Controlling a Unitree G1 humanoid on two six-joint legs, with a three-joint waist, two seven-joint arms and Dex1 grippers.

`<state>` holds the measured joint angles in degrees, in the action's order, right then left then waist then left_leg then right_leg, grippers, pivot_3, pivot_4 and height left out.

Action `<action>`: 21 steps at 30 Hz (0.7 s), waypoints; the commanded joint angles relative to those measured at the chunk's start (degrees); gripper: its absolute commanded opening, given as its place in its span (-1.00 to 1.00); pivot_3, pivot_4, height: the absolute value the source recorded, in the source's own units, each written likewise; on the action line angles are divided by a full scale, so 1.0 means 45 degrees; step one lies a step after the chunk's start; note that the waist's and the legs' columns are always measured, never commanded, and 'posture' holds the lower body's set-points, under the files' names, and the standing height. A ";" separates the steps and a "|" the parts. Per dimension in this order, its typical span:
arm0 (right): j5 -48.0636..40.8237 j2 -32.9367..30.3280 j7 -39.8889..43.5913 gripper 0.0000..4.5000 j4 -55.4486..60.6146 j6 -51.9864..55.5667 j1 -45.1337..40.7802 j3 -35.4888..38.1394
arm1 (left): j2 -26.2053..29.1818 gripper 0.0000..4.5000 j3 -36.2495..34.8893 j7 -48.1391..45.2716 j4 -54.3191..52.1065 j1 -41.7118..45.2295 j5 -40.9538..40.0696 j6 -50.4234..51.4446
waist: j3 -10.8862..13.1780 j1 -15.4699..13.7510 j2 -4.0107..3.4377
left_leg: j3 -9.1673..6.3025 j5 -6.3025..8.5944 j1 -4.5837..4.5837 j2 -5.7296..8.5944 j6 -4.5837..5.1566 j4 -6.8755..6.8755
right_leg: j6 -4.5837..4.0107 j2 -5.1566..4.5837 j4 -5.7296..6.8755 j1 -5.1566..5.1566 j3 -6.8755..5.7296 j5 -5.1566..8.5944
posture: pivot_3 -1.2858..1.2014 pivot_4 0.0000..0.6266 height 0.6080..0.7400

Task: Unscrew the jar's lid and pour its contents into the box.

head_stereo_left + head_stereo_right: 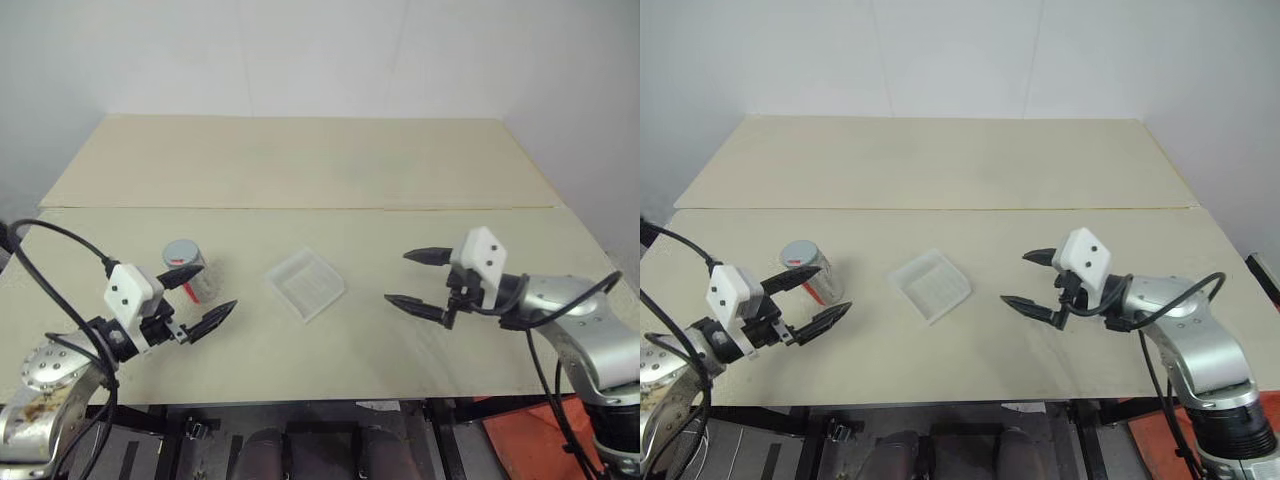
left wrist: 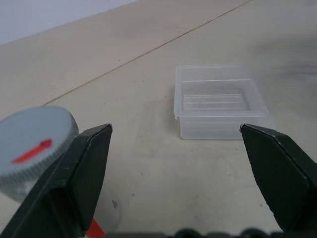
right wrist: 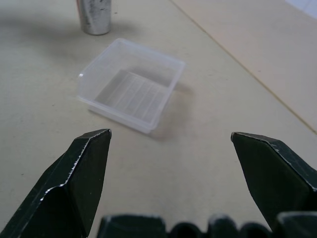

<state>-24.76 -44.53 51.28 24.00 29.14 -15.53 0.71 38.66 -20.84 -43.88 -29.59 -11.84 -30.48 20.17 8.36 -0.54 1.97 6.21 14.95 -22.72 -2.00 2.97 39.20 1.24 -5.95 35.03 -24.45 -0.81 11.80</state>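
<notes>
The jar (image 1: 806,270), lid (image 1: 798,253) on, stands just beside the left gripper (image 1: 822,293)'s spread jaws; the box (image 1: 930,285) lies between it and the wide-spread right gripper (image 1: 1026,281).

Lab-like setup: bare beige table (image 1: 300,170), plain white wall (image 1: 300,50).

Bright even light, soft shadows, wrist-view foreground blurred

I can't read any text; the jar (image 1: 190,270) label seems red and white, its print too small.
</notes>
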 commanded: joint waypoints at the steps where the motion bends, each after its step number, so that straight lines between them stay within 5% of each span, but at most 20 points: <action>1: 0.0099 0.0043 0.0105 1.00 -0.0065 -0.0389 -0.0569 0.0059 | -0.0075 0.99 -0.0333 0.0273 -0.0973 -0.0279 -0.0302 0.0103 | 0.0000 -0.0010 0.0000 | 0.0000 0.0000 0.0000 0.0000 0.0000 0.0000 | -0.0003 0.0000 0.0001 0.0000 -0.0001 0.0001 | 0.03 -0.52 1.00; 21: -0.0130 -0.0960 0.1208 1.00 0.0460 -0.0575 0.0273 0.1049 | -0.4420 0.99 0.2405 0.4417 -0.1297 -0.1522 0.3326 -0.2257 | 0.0001 -0.0004 0.0003 | -0.0002 0.0003 0.0007 0.0011 0.0007 0.0001 | -0.0008 -0.0009 -0.0008 0.0017 0.0000 -0.0002 | 0.03 -0.52 1.00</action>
<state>-24.39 -47.92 56.19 25.31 27.83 -13.96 3.22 19.63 -11.03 -26.44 -31.99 -17.28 -18.16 12.71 8.36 -0.55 1.98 6.20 14.97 -22.69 -1.96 3.01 39.21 1.20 -5.99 34.99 -24.38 -0.81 11.79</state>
